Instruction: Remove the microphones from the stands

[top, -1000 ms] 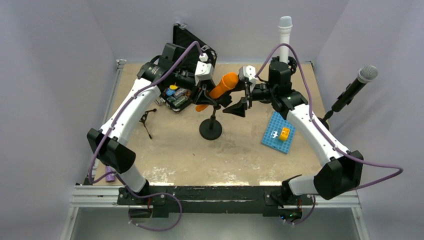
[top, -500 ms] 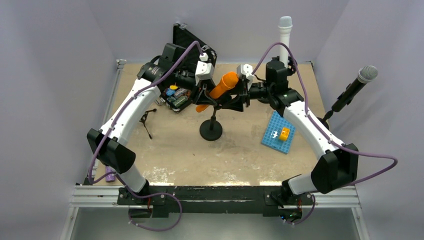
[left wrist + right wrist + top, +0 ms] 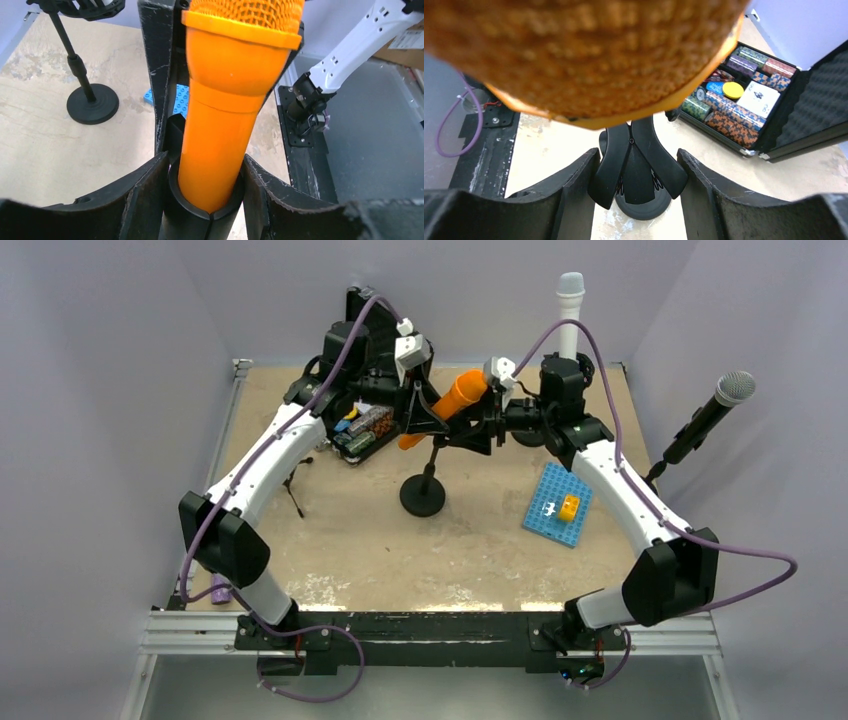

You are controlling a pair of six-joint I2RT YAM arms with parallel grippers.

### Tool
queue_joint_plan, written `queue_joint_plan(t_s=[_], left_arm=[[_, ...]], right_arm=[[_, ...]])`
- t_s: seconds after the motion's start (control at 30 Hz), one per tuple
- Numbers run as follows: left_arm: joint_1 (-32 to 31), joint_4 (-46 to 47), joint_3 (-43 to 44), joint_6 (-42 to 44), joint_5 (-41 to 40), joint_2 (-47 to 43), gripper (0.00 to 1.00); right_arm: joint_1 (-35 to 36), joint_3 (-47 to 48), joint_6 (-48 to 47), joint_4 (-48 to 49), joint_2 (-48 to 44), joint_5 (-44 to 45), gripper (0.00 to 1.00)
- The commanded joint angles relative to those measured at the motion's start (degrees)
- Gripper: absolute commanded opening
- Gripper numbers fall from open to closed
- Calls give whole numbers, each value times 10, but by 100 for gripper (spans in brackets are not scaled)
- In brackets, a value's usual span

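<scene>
The orange microphone (image 3: 458,398) sits tilted in the clip of the black stand (image 3: 422,498), head toward the back right. My left gripper (image 3: 422,425) is shut on its shaft (image 3: 225,100), fingers (image 3: 150,190) against the clip's black collar (image 3: 200,220). My right gripper (image 3: 478,432) reaches in from the right, under the head. In the right wrist view the right gripper (image 3: 639,152) is shut on the clip's two levers (image 3: 636,165). The round base (image 3: 639,207) lies below, and the blurred mesh head (image 3: 589,55) fills the top.
An open black case of poker chips (image 3: 365,430) stands behind the left gripper. A blue plate with a yellow brick (image 3: 555,505) lies at the right and a small tripod (image 3: 293,480) at the left. A white microphone (image 3: 570,300) and a black one (image 3: 705,420) stand at the edges.
My right gripper has closed on the clip's levers. The left gripper has moved toward the back, and the microphone's head has risen with it.
</scene>
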Motion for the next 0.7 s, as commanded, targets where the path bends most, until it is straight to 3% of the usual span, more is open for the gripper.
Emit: queue_joint_plan(t_s=[0.0,0.23,0.37,0.6,0.67], left_arm=[[-14,161,43,-114,11,2,59],[-18,133,36,-99,13,-8,68],[-18,105,36,-67,-8,-13,60],[-17,-5,70,50,-24,-11,23],[-17,-3,69,45,-22,-14,11]], right_arm=[[27,8,-3,33,-5,-3,0],[28,7,7,40,-2,7,0],[28,4,18,47,-3,9,0],[28,1,36,56,-3,17,0],[28,-3,37,55,-3,12,27]])
